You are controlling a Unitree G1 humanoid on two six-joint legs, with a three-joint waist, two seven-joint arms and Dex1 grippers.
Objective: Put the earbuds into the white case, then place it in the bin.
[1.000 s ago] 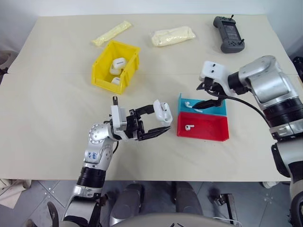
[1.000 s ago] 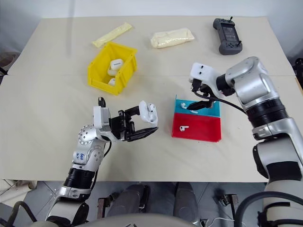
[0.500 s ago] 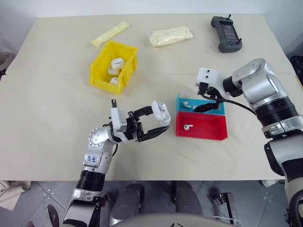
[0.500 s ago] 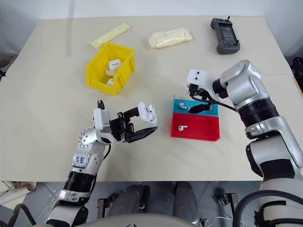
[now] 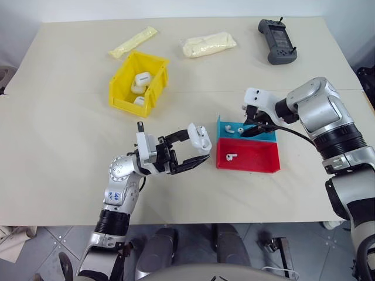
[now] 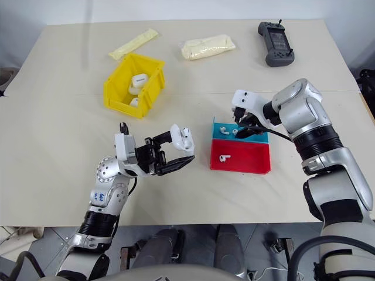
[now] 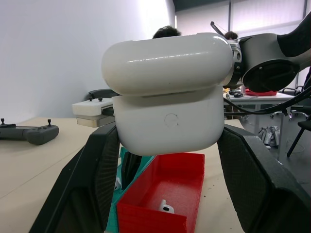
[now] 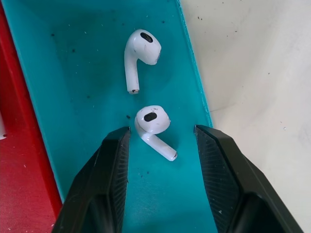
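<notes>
Beige table [image 5: 70, 134] below: left pincer [image 5: 198, 147] pinches the case [image 5: 200, 138]; right pincer [image 8: 160, 145], spread, straddles one earbud [image 8: 151, 124] in the blue tray [image 8: 63, 87].

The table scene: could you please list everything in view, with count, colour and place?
Case: one, white, held in the left gripper, lid ajar.
Earbuds: two, white, in the blue tray; one in the red tray.
Blue tray: one, just behind the red tray.
Bin: one, yellow, far left, white cases inside.
Packets: two, pale yellow, far edge.
Controller: one, dark grey, far right.
Table: one, beige.
Left gripper: shut on the case.
Right gripper: open, straddling one earbud.
</notes>
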